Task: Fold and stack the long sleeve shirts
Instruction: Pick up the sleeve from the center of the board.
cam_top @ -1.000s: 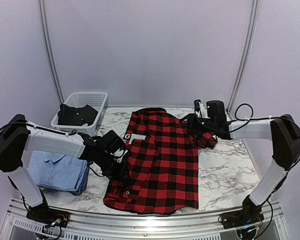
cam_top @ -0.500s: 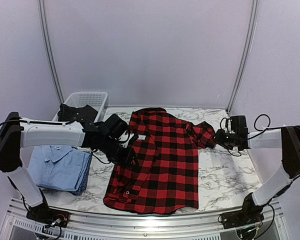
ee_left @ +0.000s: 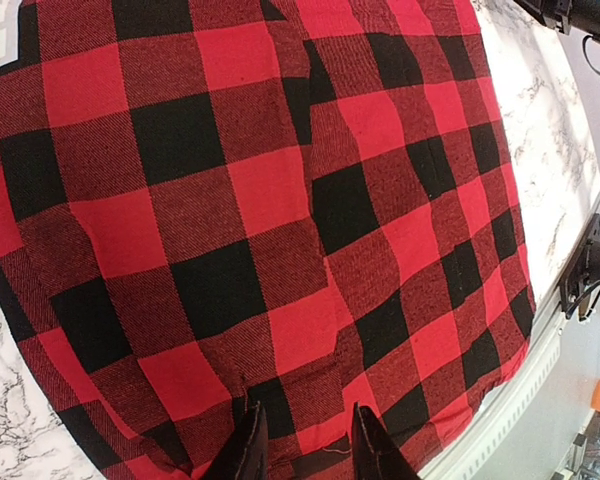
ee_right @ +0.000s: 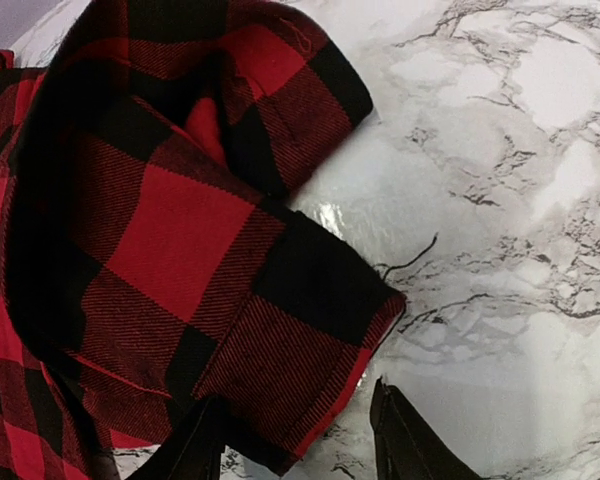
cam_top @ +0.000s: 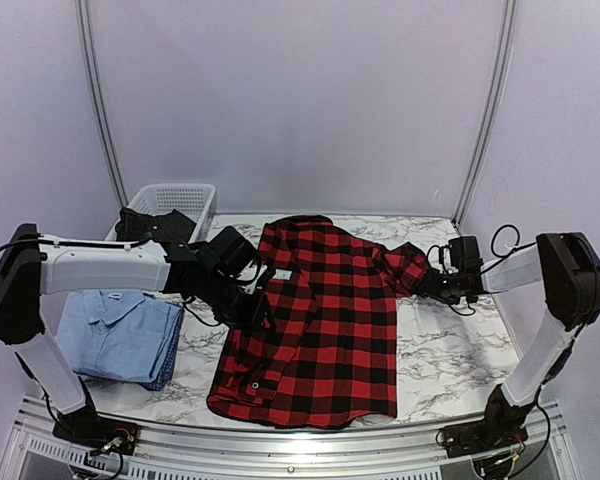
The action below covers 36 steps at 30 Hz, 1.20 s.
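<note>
- The light blue shirt (cam_top: 115, 335) is seen folded at the lower left of the top view, on the marble table (cam_top: 450, 350).
- The flannel shirt (cam_top: 320, 330) is spread at the centre of the table, with its hem towards the bottom edge.
- The left gripper (cam_top: 252, 312) is held part open and empty above the flannel shirt's left part.
- The right gripper (cam_top: 435, 285) is held with fingers apart at the sleeve cuff (ee_right: 310, 330), right of centre. The cuff is seen lying on the marble, ungripped.
- A white basket (cam_top: 180, 190) with dark cloth inside is placed at the upper left.

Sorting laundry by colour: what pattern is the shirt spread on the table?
The shirt is red-and-black buffalo check, clearest in the left wrist view.
</note>
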Each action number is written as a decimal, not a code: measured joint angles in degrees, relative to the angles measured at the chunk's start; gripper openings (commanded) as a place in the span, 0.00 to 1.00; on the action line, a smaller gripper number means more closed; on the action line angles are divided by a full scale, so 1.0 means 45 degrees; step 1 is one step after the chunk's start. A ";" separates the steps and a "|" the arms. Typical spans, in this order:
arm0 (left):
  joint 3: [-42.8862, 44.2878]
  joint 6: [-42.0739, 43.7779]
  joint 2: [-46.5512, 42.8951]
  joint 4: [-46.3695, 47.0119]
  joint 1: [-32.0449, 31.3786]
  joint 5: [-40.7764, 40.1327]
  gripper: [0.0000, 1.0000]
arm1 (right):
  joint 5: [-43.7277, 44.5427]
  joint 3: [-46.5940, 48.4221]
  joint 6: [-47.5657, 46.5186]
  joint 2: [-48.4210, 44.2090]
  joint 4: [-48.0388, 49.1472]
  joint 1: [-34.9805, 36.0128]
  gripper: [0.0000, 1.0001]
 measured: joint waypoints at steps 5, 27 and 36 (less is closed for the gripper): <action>0.0287 -0.0053 0.0000 -0.0087 0.0000 -0.0131 0.31 | -0.0058 0.0223 -0.0083 0.0296 0.0160 0.0000 0.22; 0.1219 -0.0525 0.0505 0.0821 0.0000 -0.0413 0.30 | -0.1851 0.1185 0.0345 -0.3424 -0.2268 0.1710 0.00; 0.1851 -0.0899 0.1146 0.1710 0.0000 0.0015 0.30 | -0.3478 -0.0092 0.3565 -0.4245 -0.0165 0.4114 0.00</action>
